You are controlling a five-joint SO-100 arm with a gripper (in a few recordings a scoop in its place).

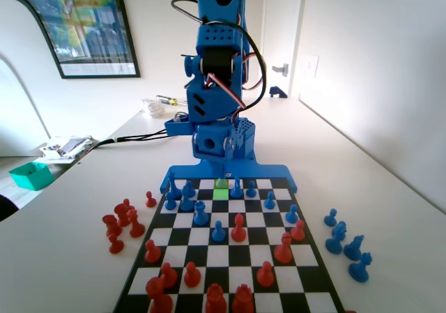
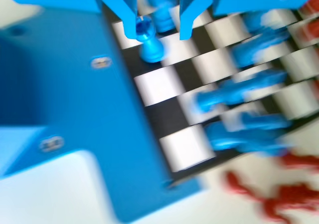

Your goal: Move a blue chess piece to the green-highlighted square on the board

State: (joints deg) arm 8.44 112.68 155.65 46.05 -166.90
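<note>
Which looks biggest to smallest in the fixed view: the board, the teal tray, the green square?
1. The board, by far the largest.
2. The teal tray at the left edge.
3. The green-highlighted square, smallest.
The tray lies farther back than the square, so that order should hold.

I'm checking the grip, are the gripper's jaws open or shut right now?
Open. In the wrist view the gripper has its jaws hanging apart, with a blue piece showing in the gap between them, untouched on either side.
</note>
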